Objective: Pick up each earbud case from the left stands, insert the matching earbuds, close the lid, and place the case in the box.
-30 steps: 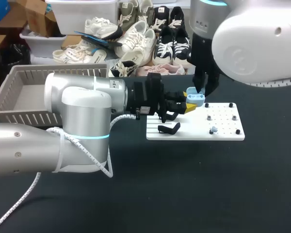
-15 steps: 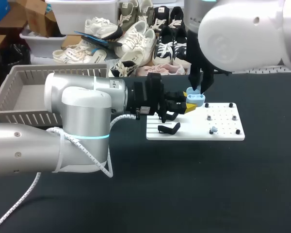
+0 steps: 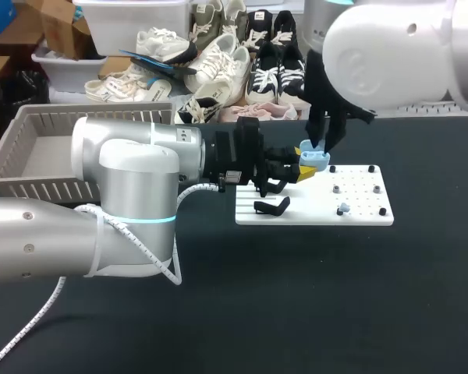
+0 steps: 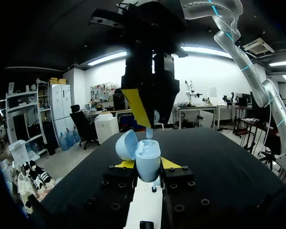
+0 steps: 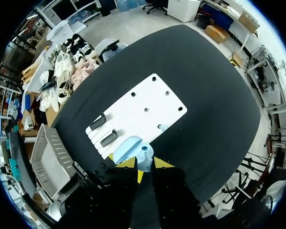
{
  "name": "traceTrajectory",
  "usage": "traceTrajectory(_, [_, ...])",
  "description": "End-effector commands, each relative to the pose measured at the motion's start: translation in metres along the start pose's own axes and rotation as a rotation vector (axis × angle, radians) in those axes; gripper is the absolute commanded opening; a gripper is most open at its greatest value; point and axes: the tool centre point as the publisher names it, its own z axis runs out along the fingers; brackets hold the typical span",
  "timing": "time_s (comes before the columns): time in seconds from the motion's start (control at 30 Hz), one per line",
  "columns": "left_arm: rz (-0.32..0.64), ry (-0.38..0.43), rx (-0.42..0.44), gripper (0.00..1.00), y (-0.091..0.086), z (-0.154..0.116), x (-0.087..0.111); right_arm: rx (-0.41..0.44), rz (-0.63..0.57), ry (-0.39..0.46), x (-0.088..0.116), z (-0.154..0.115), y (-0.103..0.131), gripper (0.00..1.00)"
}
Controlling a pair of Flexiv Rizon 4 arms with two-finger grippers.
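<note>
Our left gripper (image 4: 147,164) clamps the pale-blue, egg-shaped plastic earbud case (image 4: 148,155), lid open, over the white pegged board (image 3: 359,206) — our right gripper (image 4: 148,125), pinching a small pale-blue earbud (image 4: 149,132), hangs just above its open mouth.

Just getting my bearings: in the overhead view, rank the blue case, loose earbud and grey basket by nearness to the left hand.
1. Blue case: held in the left hand.
2. Loose earbud: on the white board, toward the right.
3. Grey basket: far off at the table's left.
</note>
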Motion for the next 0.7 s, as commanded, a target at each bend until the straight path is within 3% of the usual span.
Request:
traceTrajectory(0.03, [0.001,-0.004,-0.003,0.00,-0.0006,0.0002,0.0009,0.006,0.000,0.009,-0.0020,0.0024,0.0037,0.00])
traceTrajectory(0.7, [0.001,-0.004,-0.003,0.00,-0.0006,0.0002,0.0009,0.011,-0.004,0.030,-0.0025,0.0075,0.0066,0.00])
